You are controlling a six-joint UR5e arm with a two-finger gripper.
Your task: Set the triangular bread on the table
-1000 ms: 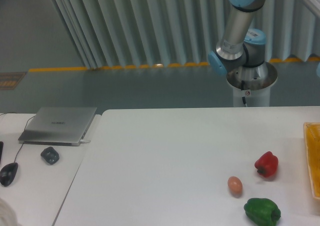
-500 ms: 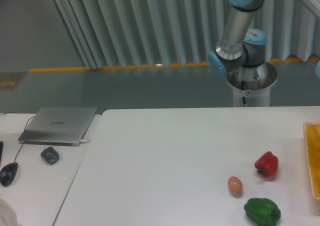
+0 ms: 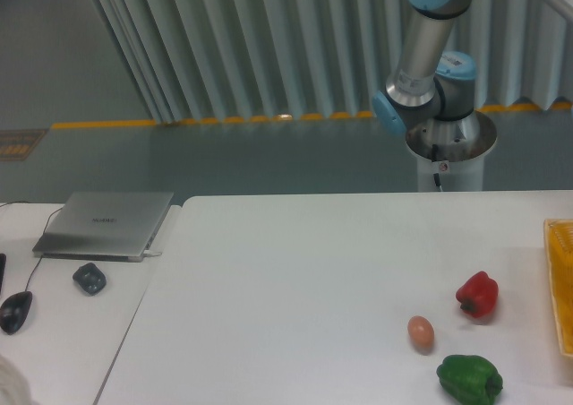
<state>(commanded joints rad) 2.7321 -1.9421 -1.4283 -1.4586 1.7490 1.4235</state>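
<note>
Oddly, neither thing the coming move depends on shows here: the bread is nowhere in view, and the gripper is out of frame too. Only the arm (image 3: 428,56) can be seen, its base standing at the far right behind the table (image 3: 295,280), its upper links rising out through the top right corner. So whether the fingers are wide, narrow or closed on something cannot be told, and which way the bread lies from them, or how its long side runs, cannot be read.

My guess, and only a guess, is that the bread is either up with the gripper beyond the top right edge or over by the yellow tray (image 3: 561,284) whose edge shows at the far right of the table. Either way the approach would come from the right.

What can be judged is where a landing would fit. The red pepper (image 3: 476,294), the egg (image 3: 421,332) and the green pepper (image 3: 469,378) sit in a loose group at the near right, none touching. The white top to the left of them and farther back looks bare, so a set-down there would keep away from the group. The laptop (image 3: 106,224), the mouse (image 3: 15,311) and a small dark object (image 3: 89,278) lie on the adjoining desk at left, well apart from all this.
</note>
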